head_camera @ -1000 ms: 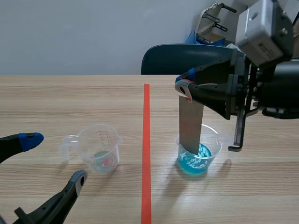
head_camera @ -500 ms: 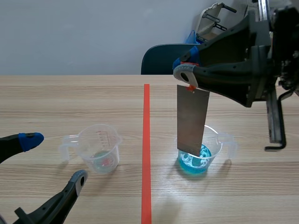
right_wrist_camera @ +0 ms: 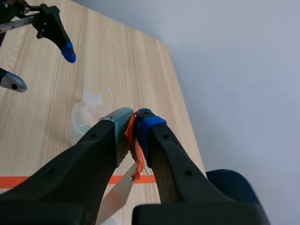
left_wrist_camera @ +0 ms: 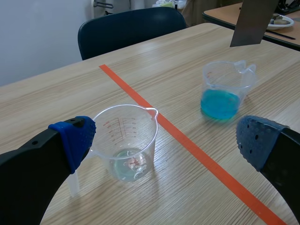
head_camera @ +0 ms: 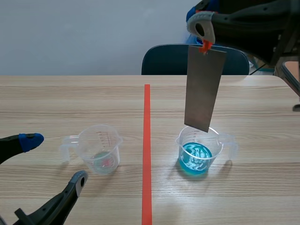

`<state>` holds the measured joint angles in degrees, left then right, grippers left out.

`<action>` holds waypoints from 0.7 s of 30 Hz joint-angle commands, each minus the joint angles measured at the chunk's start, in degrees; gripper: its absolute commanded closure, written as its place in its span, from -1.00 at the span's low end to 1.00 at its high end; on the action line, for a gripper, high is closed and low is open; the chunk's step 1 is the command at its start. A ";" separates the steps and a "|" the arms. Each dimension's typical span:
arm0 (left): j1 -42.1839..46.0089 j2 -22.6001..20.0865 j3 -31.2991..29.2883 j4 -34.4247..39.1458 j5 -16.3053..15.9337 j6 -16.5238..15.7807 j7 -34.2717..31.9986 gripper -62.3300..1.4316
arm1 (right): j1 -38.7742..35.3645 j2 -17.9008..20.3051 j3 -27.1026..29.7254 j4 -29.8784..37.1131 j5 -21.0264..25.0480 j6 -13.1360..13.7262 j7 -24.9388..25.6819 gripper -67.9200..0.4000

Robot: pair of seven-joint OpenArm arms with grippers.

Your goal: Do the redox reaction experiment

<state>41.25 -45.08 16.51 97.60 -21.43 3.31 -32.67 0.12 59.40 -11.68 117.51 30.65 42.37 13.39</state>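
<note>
My right gripper (head_camera: 202,24) is shut on the orange-taped top of a grey metal strip (head_camera: 203,89), which hangs tilted with its lower end just above a clear beaker of blue liquid (head_camera: 197,154). In the right wrist view the gripper (right_wrist_camera: 133,126) pinches the orange tab (right_wrist_camera: 136,154), and the strip (right_wrist_camera: 115,197) runs down from it. A second clear beaker (head_camera: 99,150) with a little clear liquid stands left of the red tape line. My left gripper (head_camera: 54,159) is open near that beaker (left_wrist_camera: 125,143). The blue beaker (left_wrist_camera: 222,91) is farther off.
A dark blue chair (head_camera: 185,58) stands behind the table's far edge. An orange-red tape line (head_camera: 146,150) runs down the table's middle. Another table with a dish (left_wrist_camera: 281,21) shows beyond the blue beaker in the left wrist view.
My right gripper has risen, lifting the metal strip out of the blue liquid until its lower end is above the beaker's rim. The left arm has not moved.
</note>
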 commanded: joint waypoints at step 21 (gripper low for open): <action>-0.17 0.28 0.17 0.68 0.07 -0.02 -0.79 -1.00 | 0.66 0.44 2.47 1.60 2.64 0.35 -0.42 0.97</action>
<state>41.25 -45.08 16.51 97.60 -21.43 3.31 -32.67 0.14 59.40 -9.80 118.37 32.60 42.37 12.53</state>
